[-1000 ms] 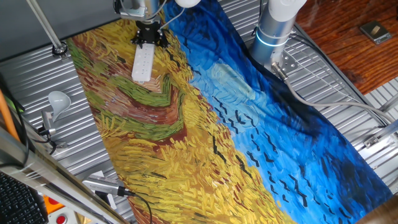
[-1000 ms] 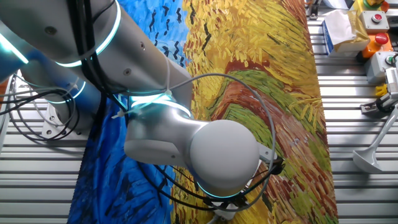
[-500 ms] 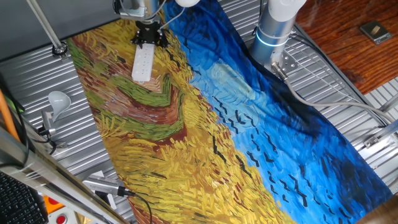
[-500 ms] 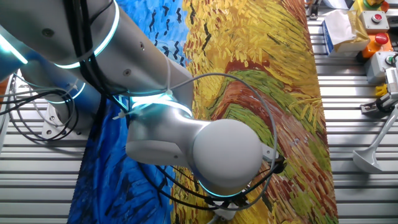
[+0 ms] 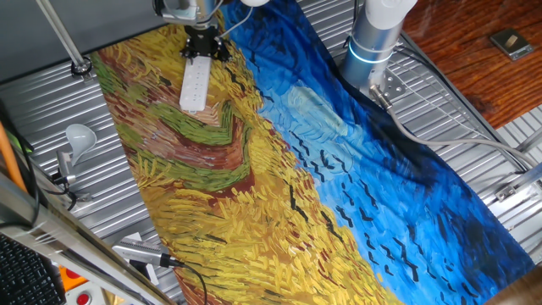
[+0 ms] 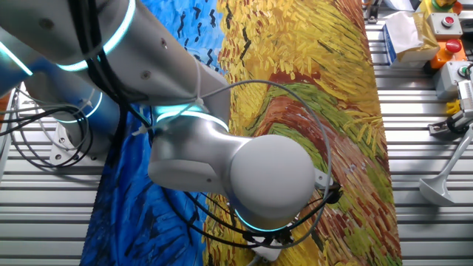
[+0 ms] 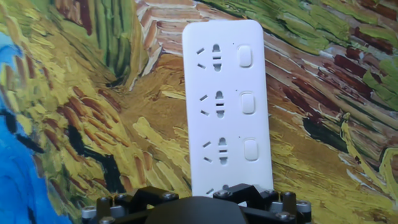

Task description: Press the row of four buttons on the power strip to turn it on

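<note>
The power strip [image 5: 194, 85] is a white bar lying on the painted cloth near the top of one fixed view. In the hand view the power strip [image 7: 227, 106] runs away from me. Three buttons of the row of four buttons [image 7: 248, 103] show along its right side. My gripper [image 5: 203, 47] hangs over the strip's near end. In the hand view the black gripper [image 7: 194, 205] body covers the strip's near end, and its fingertips do not show. The arm hides the strip in the other fixed view.
A cloth printed with a yellow and blue painting [image 5: 279, 169] covers the table. A white ladle lies off the cloth's left edge. The arm's base [image 5: 373, 42] is at the back right. Boxes with coloured knobs [image 6: 443, 29] sit in one corner.
The gripper has shifted a little toward the near end of the strip, away from its middle. The strip has not moved.
</note>
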Controlling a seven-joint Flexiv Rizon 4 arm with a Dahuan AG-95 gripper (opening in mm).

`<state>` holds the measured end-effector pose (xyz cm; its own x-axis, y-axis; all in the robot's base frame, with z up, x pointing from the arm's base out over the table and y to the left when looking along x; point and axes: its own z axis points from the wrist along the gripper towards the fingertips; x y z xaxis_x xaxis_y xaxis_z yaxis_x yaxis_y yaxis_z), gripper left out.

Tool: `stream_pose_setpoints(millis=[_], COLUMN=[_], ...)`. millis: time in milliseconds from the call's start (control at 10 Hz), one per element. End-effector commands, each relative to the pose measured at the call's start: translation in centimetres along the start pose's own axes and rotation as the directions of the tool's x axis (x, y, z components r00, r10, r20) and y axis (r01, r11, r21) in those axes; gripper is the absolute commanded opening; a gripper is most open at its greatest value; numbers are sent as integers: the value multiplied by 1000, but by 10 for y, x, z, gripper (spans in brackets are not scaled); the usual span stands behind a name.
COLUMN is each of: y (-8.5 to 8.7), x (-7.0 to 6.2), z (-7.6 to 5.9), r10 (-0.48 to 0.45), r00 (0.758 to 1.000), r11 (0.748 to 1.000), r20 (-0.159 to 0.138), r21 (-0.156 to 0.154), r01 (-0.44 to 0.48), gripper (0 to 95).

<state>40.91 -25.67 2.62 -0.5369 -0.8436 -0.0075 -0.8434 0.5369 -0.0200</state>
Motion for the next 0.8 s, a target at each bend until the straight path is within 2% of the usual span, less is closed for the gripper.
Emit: stream_pose_setpoints(millis=[100, 800], y=[-1, -1], x=[0, 1], z=[2, 9], r10=[-1, 8], r00=[1000, 1000], r11=[1000, 1000], r20=[0, 4], r21=[4, 4], r01=[1, -8], gripper=[950, 950])
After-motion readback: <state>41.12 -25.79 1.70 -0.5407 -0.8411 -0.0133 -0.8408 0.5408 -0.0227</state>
